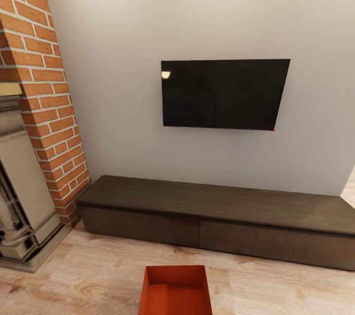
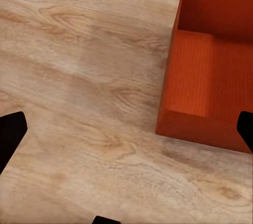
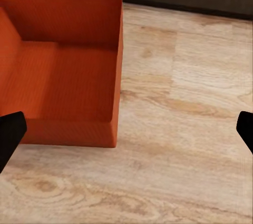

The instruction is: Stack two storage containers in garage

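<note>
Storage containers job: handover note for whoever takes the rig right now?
Left gripper: open, nothing held, over the wood floor beside the container.
Right gripper: open, nothing held, on the other side of the same container.
Storage container: on the living room floor in front of the low cabinet, under the wall TV, brick fireplace to the left. It looks empty.
Done: nothing visibly moved; still in the living room.
Left: grasp this container, find the second one, take both to the garage and stack them.
</note>
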Robot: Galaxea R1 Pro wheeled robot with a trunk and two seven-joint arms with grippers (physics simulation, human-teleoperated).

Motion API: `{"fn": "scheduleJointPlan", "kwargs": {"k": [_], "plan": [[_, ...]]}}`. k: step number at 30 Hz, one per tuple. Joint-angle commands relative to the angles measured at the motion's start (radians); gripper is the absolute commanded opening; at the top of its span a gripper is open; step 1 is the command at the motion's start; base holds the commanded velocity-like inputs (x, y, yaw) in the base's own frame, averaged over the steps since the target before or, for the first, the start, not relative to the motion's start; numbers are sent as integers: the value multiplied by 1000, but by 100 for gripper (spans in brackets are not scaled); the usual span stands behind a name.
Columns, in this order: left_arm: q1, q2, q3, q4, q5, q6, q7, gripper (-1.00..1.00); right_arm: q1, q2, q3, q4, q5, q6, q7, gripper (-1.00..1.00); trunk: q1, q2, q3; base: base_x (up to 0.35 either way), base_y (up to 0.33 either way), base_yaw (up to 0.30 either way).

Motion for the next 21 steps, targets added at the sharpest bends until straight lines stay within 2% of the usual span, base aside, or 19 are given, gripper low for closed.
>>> {"fn": "scheduleJointPlan", "kwargs": {"k": [1, 5, 14, 21], "plan": [[-2, 0, -1, 4, 10, -6, -5, 100, 0, 0, 0, -1, 3, -1, -1, 100, 0, -1, -1, 0, 0, 46], [-2, 0, -1, 3, 10, -6, -5, 100, 0, 0, 0, -2, 3, -1, -1, 100, 0, -1, -1, 33, 14, 8], [-2, 0, -1, 4, 10, -6, -6, 100, 0, 0, 0, -2, 3, -2, -1, 100, 0, -1, -1, 202, 103, 1], [-1, 0, -2, 4, 10, -6, -4, 100, 0, 0, 0, -2, 3, -2, -1, 100, 0, -1, -1, 85, -57, 0]]}}
